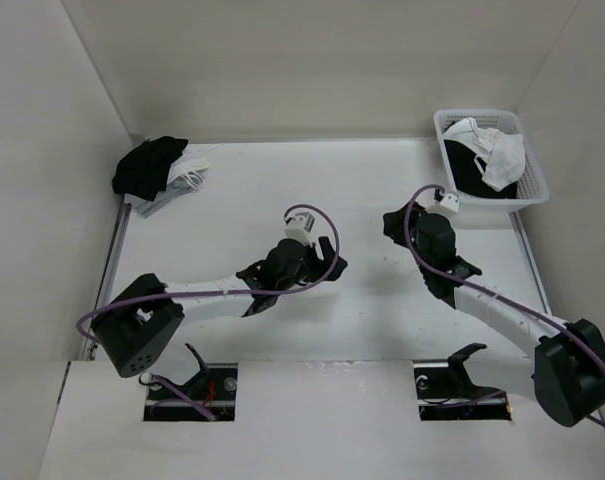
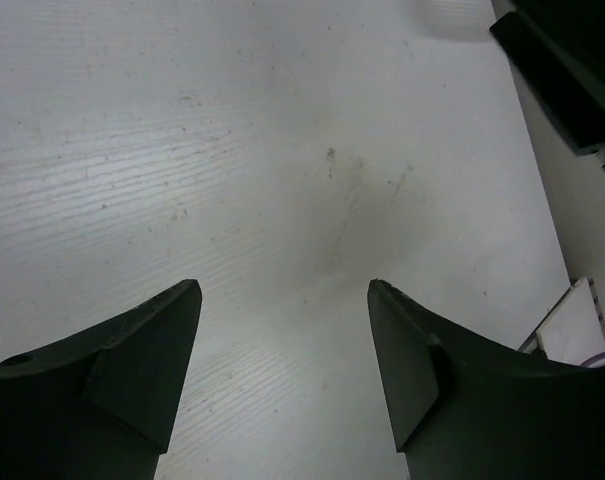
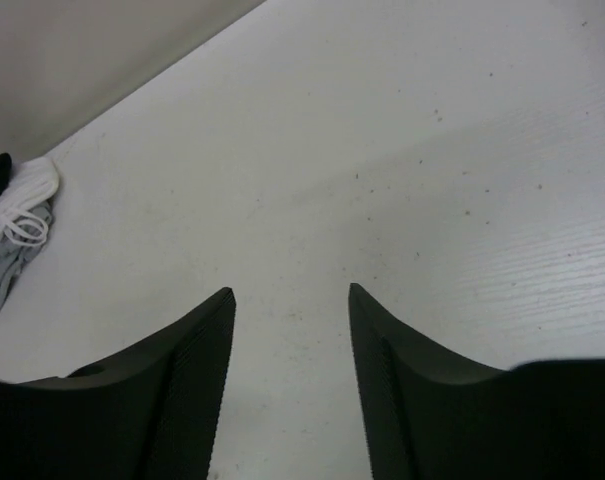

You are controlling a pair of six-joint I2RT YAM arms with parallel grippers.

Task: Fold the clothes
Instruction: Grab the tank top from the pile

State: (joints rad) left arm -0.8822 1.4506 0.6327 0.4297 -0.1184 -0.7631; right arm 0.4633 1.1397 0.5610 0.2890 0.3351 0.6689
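Folding appeared already under way: the white camisole (image 1: pixel 499 155) lay crumpled in the basket (image 1: pixel 487 210) at the worktop's (image 1: pixel 232 215) far right corner, while the left gripper (image 2: pixel 282 290) and right gripper (image 3: pixel 290 290) hovered well apart from it, fingers open and empty.

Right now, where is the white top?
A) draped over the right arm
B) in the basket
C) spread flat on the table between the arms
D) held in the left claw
B: the white top lies bunched in the basket at the far right corner, on a black garment; the left claw and the right claw are open and hold nothing.
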